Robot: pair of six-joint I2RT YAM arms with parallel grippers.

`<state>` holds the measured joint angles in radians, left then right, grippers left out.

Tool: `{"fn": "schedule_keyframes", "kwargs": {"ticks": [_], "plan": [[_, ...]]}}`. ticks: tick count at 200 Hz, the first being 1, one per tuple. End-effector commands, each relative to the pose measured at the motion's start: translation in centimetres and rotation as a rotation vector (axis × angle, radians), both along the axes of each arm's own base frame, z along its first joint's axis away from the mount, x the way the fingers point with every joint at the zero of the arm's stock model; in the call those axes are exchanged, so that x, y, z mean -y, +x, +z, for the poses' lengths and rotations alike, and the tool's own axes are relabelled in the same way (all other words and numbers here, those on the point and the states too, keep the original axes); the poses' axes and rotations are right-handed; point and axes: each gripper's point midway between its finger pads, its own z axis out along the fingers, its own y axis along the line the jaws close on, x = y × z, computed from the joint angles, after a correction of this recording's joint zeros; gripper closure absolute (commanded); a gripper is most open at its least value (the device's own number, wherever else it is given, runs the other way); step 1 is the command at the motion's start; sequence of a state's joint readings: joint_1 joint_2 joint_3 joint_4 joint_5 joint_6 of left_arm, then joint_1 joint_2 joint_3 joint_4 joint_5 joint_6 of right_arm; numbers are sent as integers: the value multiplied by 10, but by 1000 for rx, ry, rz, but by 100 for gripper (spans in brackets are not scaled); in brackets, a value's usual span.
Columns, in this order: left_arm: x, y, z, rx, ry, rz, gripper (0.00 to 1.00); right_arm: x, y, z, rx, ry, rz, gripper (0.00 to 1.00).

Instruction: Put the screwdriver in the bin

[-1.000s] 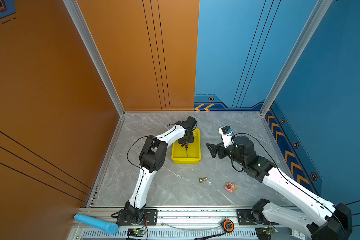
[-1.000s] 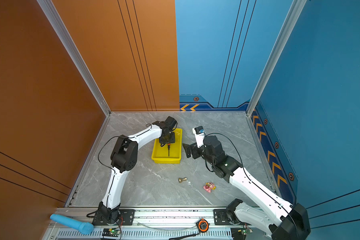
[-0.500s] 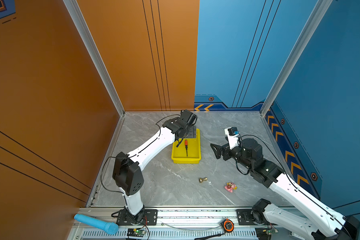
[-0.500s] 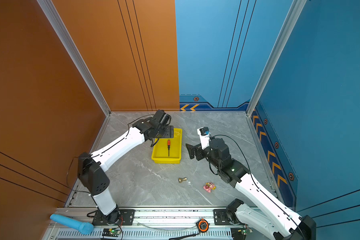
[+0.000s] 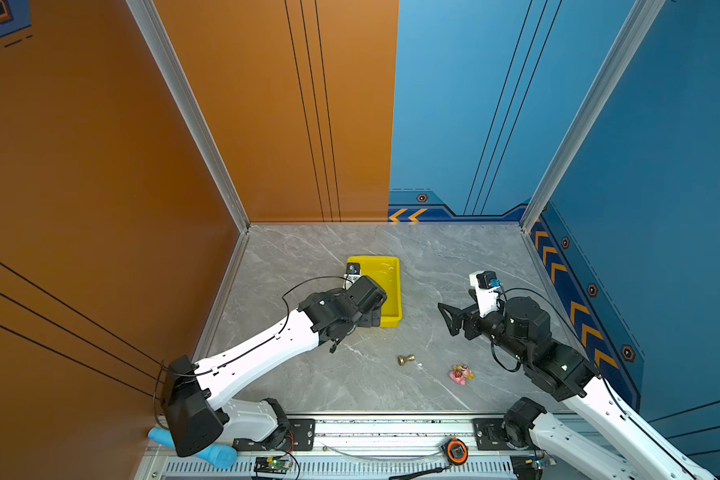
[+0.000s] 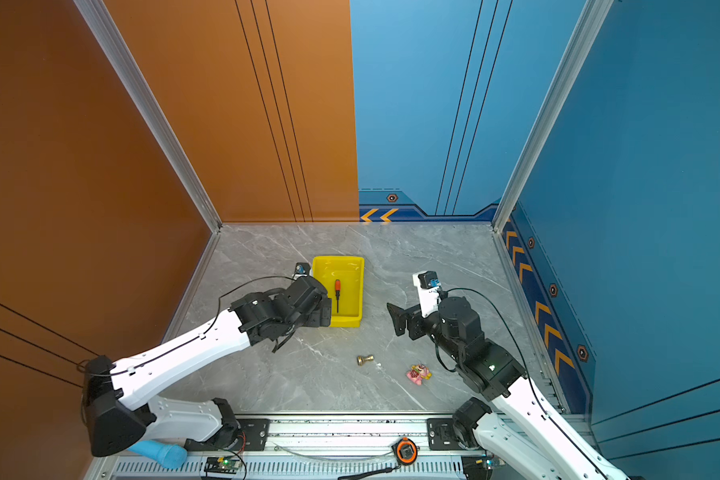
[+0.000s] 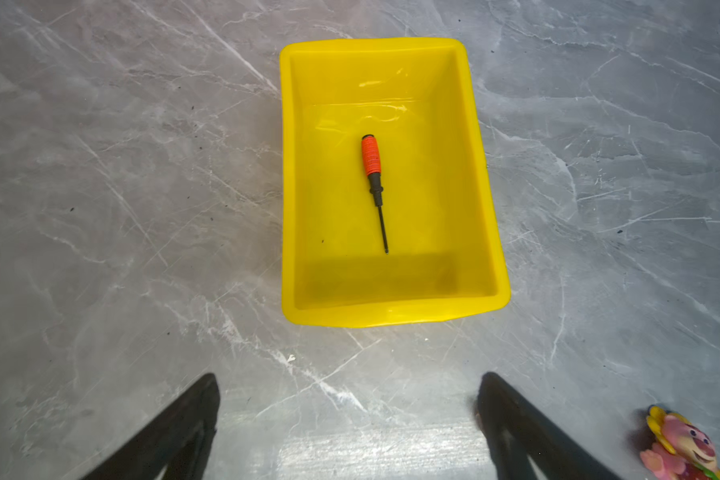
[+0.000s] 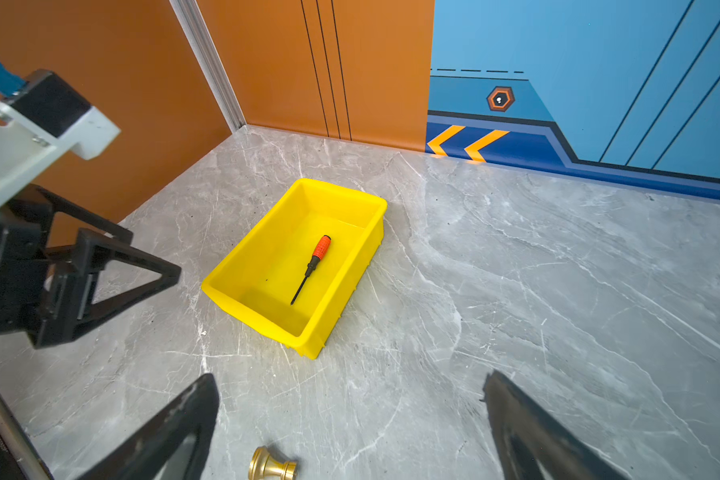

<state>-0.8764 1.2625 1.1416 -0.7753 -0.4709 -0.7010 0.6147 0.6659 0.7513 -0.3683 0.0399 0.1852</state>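
The screwdriver [image 6: 337, 293], with its red-orange handle and thin black shaft, lies flat on the floor of the yellow bin [image 6: 337, 258], handle toward the back wall. It also shows in the left wrist view as the screwdriver [image 7: 373, 166] inside the bin [image 7: 391, 313], and in the right wrist view as the screwdriver [image 8: 316, 257]. My left gripper [image 7: 350, 376] is open and empty, drawn back over bare table just short of the bin's near end. In a top view my left wrist covers the bin's near left corner [image 5: 391, 291]. My right gripper [image 8: 350, 376] is open and empty, off to the bin's right.
A small brass knob [image 6: 365, 359] and a pink toy [image 6: 418, 374] lie on the grey marble table in front of the bin, toward the right. A blue cylinder [image 5: 208, 451] and an orange tape measure [image 5: 456, 451] rest by the front rail. Walls close three sides.
My left gripper has let go of the screwdriver, which now lies in the bin. It opened wide and drew back toward the front. My right gripper shifted slightly right.
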Motion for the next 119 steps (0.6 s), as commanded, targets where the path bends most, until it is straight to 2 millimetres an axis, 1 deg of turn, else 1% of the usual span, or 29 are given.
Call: {"fn": "schedule_keyframes", "kwargs": {"ticks": [1, 26, 44, 46, 48, 71, 92, 119], "plan": [[-20, -3, -2, 27, 38, 9, 2, 18, -3, -18, -45, -42, -77, 0], [-27, -4, -4, 15, 34, -30, 2, 28, -1, -20, -64, -30, -146, 0], [-30, -1, 1, 40, 27, -42, 2, 34, 3, -24, -66, -41, -185, 0], [-33, -3, -7, 25, 37, -43, 2, 35, 4, -24, -66, -42, -193, 0], [-34, -3, -9, 22, 37, -44, 2, 35, 4, -25, -67, -46, -199, 0], [-39, -1, -13, 34, 18, -65, 2, 43, 10, -28, -59, -59, -252, 0], [-51, -2, -19, 27, 0, -44, 2, 48, 13, -31, -59, -66, -287, 0], [-74, -3, -18, 54, -11, -2, 2, 57, 16, -32, -46, -72, -332, 0]]}}
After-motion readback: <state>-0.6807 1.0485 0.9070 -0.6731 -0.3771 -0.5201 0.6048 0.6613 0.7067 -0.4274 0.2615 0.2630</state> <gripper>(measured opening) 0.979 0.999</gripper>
